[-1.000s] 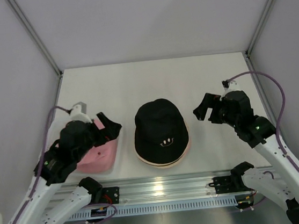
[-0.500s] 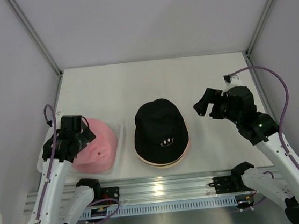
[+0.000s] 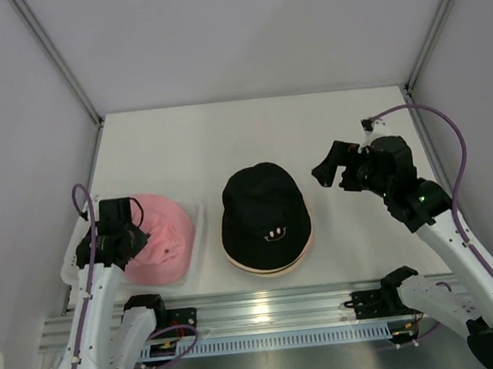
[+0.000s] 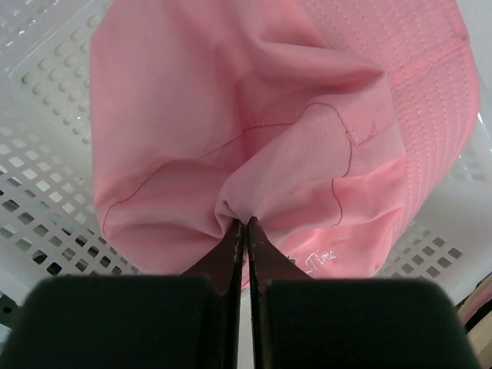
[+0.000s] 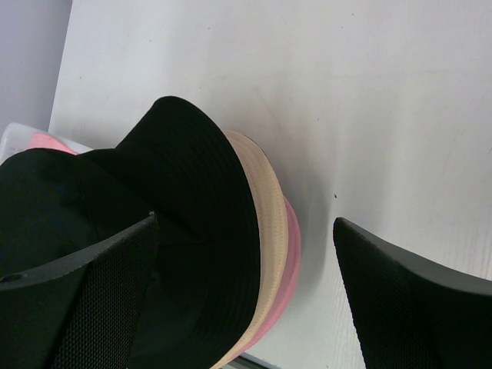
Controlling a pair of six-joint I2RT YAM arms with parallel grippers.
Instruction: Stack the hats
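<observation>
Three hats point(image 3: 265, 218) were already stacked; we saw the left gripper point(image 4: 244, 225) clamped on the last pink hat point(image 4: 254, 115), and the right gripper point(image 5: 242, 227) apart.

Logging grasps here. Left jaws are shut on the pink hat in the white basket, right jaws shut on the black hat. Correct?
Only the right side is wrong: the right gripper has its jaws wide open, clear of the black hat, as the right wrist view shows. The left gripper is shut on the pink hat in the white basket.
</observation>
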